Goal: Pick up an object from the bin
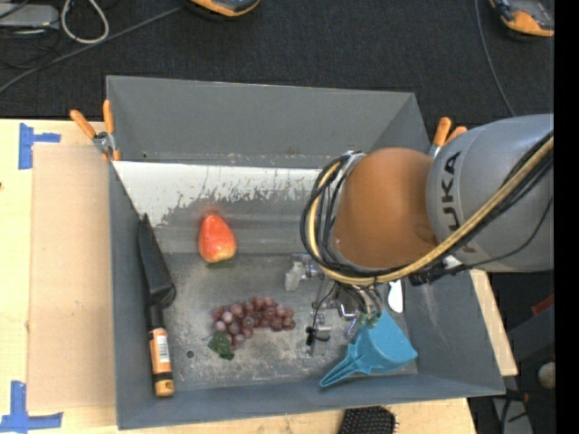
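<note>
Scratches mark the floor and back wall of the grey bin [262,120]; dark carpet [317,34] with cables [86,21] lies beyond. The gripper [318,331] hangs between a bunch of purple grapes [253,317] and a blue funnel [378,351] at the front, spread or closed I cannot tell.

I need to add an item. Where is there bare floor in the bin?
Bare floor lies between the red strawberry-shaped toy and the purple grape bunch, and along the front wall left of the blue plastic funnel. It is crowded around the tool.
</note>
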`<action>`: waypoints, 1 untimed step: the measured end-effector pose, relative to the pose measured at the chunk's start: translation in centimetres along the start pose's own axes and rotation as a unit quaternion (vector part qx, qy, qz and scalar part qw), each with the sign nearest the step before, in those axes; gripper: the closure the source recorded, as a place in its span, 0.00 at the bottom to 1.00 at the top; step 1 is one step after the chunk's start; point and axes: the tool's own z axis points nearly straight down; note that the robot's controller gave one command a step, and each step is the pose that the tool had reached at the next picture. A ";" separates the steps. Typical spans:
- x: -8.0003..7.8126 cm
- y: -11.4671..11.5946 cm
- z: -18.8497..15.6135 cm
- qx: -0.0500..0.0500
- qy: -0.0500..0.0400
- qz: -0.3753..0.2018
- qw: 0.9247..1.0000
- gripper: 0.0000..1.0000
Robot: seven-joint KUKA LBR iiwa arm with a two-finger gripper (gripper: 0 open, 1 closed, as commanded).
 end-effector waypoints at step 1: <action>-0.2 0.0 -0.4 0.000 -0.004 0.001 1.000 0.00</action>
